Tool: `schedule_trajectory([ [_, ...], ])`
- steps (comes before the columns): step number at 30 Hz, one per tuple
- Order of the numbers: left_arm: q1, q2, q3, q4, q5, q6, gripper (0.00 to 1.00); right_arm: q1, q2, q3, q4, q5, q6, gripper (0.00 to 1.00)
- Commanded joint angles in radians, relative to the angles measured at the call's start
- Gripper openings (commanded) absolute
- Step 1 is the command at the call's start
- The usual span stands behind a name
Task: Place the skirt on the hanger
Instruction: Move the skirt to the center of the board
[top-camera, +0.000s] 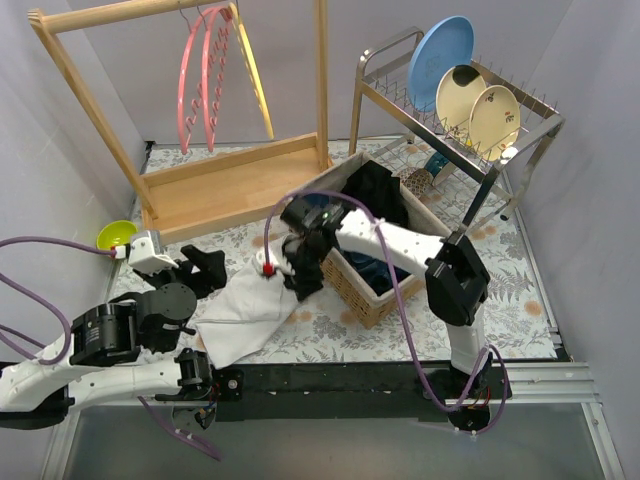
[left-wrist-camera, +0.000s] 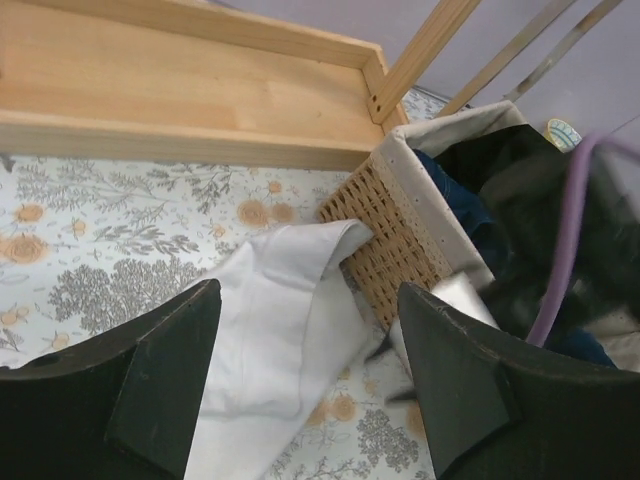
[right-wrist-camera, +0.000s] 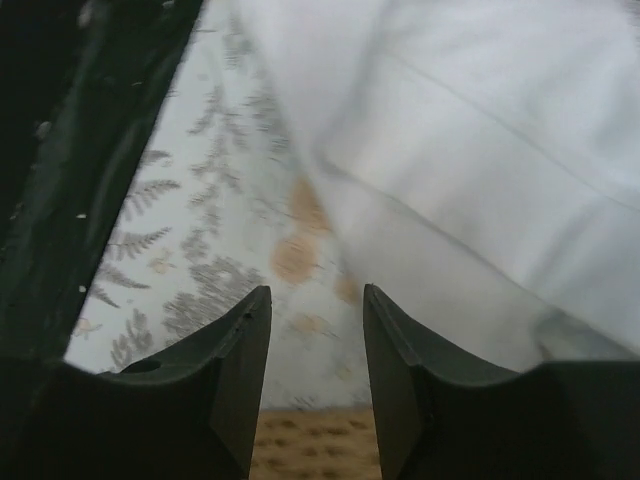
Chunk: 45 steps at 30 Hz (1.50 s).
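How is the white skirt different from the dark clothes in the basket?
The white skirt is pale, while the dark clothes are black and navy. The white skirt lies spread out on the table, beside the basket; the dark clothes are piled up inside it. Both are soft fabric.

Even, bright light falls from overhead in the top view, leaving only soft, short shadows beneath the dish rack; the wooden clothes rack bows slightly toward the frame's edge. The left wrist view is crisp, though its near fingers are dark and soft. The right wrist view is blurred, the white skirt washed out and the floral tablecloth smeared.
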Motion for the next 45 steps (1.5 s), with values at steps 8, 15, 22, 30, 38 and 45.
schedule_trajectory([
  [8, 0.002, 0.235, 0.156, 0.696, -0.102, 0.963, 0.78, 0.134, -0.033, -0.134, 0.135, 0.025, -0.176, 0.52],
  [15, 0.100, 0.355, 0.195, 1.295, 0.010, 1.386, 0.87, 0.157, 0.015, -0.151, 0.322, 0.060, -0.060, 0.52],
  [22, 0.420, 0.525, 0.370, 0.912, 0.261, 1.053, 0.94, 0.180, 0.108, -0.090, 0.306, 0.095, -0.032, 0.51],
  [30, 0.513, 0.464, 0.272, 0.806, 0.324, 0.928, 0.95, 0.203, 0.173, -0.079, 0.295, 0.123, -0.004, 0.47],
  [38, 0.513, 0.358, 0.260, 0.708, 0.341, 0.849, 0.95, 0.211, 0.201, 0.045, 0.269, 0.161, 0.060, 0.03],
  [45, 0.513, 0.286, 0.274, 0.641, 0.352, 0.804, 0.95, 0.217, 0.321, 0.388, 0.281, 0.227, 0.143, 0.01],
])
